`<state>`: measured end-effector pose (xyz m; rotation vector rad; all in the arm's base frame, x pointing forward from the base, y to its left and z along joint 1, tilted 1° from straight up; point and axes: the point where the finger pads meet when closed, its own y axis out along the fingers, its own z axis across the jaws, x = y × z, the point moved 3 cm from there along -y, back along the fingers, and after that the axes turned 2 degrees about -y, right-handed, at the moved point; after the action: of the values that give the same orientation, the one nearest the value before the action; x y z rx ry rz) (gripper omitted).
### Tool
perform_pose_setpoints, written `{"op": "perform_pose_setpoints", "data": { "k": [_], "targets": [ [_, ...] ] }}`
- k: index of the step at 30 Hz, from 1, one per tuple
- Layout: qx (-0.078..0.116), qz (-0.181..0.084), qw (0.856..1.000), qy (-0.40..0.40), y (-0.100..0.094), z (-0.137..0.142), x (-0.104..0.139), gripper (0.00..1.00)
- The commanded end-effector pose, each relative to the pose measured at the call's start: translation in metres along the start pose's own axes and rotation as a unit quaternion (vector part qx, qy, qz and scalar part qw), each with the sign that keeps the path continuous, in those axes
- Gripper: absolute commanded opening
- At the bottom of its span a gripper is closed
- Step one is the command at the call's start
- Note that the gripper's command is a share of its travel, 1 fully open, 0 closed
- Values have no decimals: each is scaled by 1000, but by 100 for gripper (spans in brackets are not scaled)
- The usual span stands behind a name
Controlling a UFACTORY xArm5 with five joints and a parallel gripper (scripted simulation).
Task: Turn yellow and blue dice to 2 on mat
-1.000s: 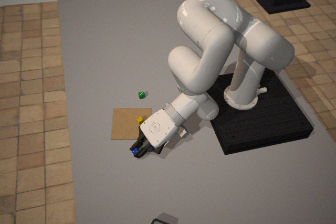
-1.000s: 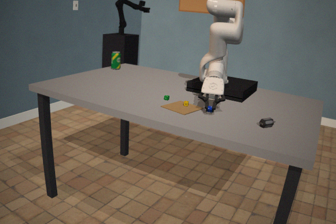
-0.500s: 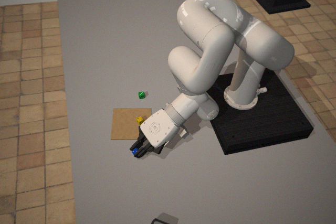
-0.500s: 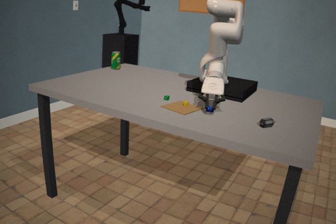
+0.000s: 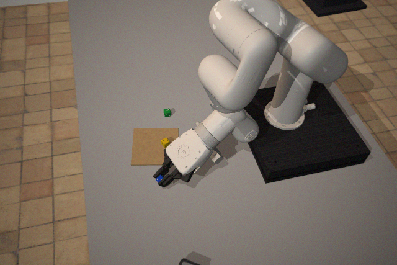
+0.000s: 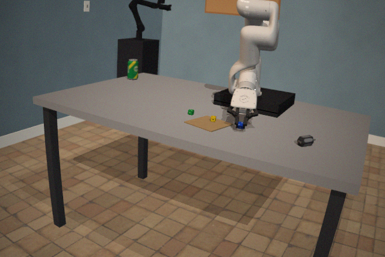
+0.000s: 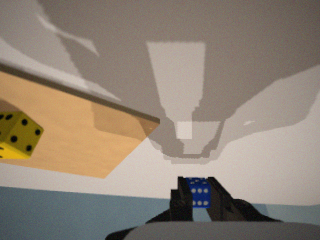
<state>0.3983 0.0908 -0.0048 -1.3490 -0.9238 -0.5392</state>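
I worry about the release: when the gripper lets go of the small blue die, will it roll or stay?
The small blue cube die likely stays put: flat faces. Being tiny and probably light, it may tumble if dropped. The black gripper pinches it stiffly, without deforming it.

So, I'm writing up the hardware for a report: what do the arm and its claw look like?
The arm is glossy white with thick rounded tube links and a flanged foot. The claw has a white angular housing embossed with a hexagonal logo, and black fingers. No loose cables show.
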Motion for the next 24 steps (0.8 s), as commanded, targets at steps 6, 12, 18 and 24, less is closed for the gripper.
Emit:
{"op": "perform_pose_setpoints", "data": {
  "k": [6, 12, 18, 24],
  "targets": [
    [0, -1, 1000, 0, 2, 0, -2, 15],
    [0, -1, 1000, 0, 4, 0, -5, 15],
    [0, -1, 1000, 0, 5, 0, -7, 15],
    [0, -1, 1000, 0, 6, 0, -8, 15]
  ]
}}
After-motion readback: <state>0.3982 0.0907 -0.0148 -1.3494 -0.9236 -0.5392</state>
